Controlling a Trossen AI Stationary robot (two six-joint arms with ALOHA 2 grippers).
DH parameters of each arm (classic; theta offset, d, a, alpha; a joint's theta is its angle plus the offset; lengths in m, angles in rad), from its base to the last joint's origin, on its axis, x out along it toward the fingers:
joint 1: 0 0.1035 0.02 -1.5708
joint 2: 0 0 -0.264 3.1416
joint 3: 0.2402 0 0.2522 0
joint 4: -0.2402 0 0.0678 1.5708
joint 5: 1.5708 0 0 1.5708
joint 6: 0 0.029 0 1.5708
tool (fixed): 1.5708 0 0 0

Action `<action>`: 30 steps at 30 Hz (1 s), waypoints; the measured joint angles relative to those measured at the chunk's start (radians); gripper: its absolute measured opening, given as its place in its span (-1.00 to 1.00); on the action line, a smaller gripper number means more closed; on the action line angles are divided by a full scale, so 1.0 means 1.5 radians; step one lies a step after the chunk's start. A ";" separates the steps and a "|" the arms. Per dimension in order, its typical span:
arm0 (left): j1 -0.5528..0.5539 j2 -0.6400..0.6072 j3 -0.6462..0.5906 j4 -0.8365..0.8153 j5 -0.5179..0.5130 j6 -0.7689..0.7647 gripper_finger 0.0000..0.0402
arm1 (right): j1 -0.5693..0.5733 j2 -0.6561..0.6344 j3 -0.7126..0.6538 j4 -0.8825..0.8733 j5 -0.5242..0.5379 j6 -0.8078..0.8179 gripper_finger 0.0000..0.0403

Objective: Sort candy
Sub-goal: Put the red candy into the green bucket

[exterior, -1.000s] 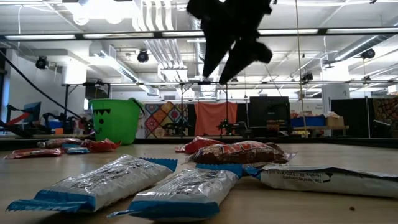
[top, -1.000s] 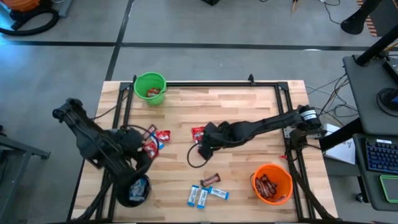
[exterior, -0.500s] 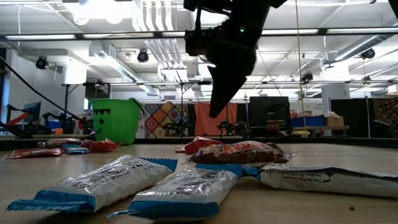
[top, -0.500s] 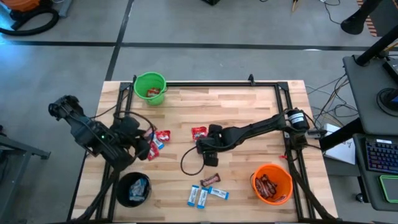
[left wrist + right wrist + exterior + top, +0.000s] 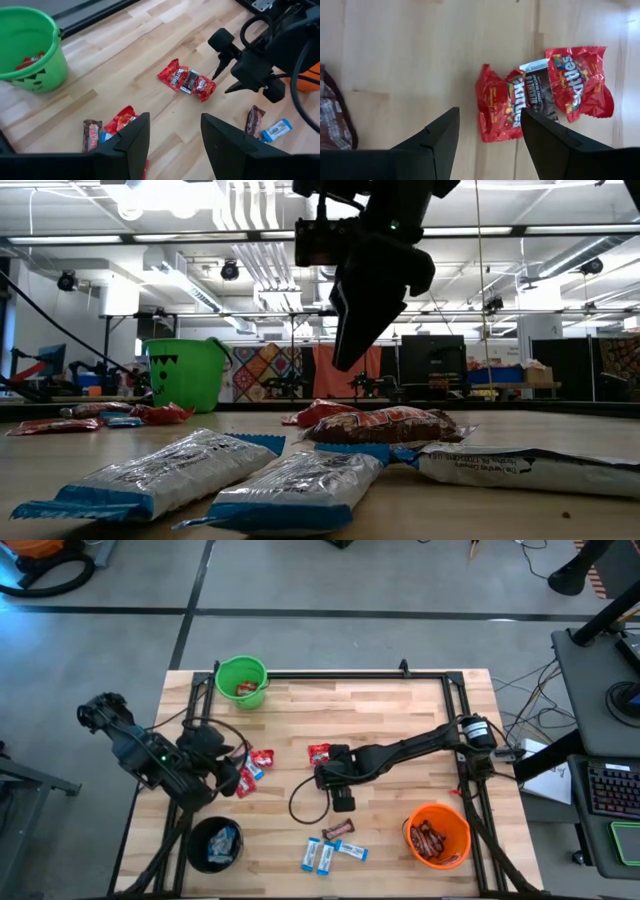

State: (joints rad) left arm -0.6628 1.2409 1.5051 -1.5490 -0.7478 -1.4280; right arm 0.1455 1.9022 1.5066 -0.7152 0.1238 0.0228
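The wooden table (image 5: 400,710) fills the middle of the high view, with a black rail around its edge; a broad bare stretch of wood lies across the upper centre and right. The green bucket (image 5: 241,681) sits at the upper left corner, the orange bucket (image 5: 437,835) at the lower right, the black bucket (image 5: 215,844) at the lower left.

The right gripper (image 5: 326,772) hangs low just right of a small central cluster (image 5: 540,97): two red packets flanking a dark bar. Its jaws stand wide apart, holding nothing. The left gripper (image 5: 232,771) hovers at centre left, jaws parted and empty, over red packets (image 5: 255,763) and a brown bar (image 5: 91,135).

At the lower centre, blue-and-white packets (image 5: 325,856) lie side by side, two with long axes running up-down, a third angled. Above them a brown bar (image 5: 339,830) lies roughly left-right.
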 joint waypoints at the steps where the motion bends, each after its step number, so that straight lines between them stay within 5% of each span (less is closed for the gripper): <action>1: 0.000 0.001 0.000 0.000 -0.002 0.003 -0.20 | -0.001 0.000 -0.001 0.003 0.001 0.002 0.01; 30: 0.000 -0.006 0.000 0.000 -0.008 0.003 -0.20 | -0.051 0.062 -0.065 0.107 -0.065 0.055 0.01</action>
State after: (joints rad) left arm -0.6628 1.2315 1.5051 -1.5490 -0.7601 -1.4229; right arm 0.0692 1.9945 1.4087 -0.5546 0.0259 0.1048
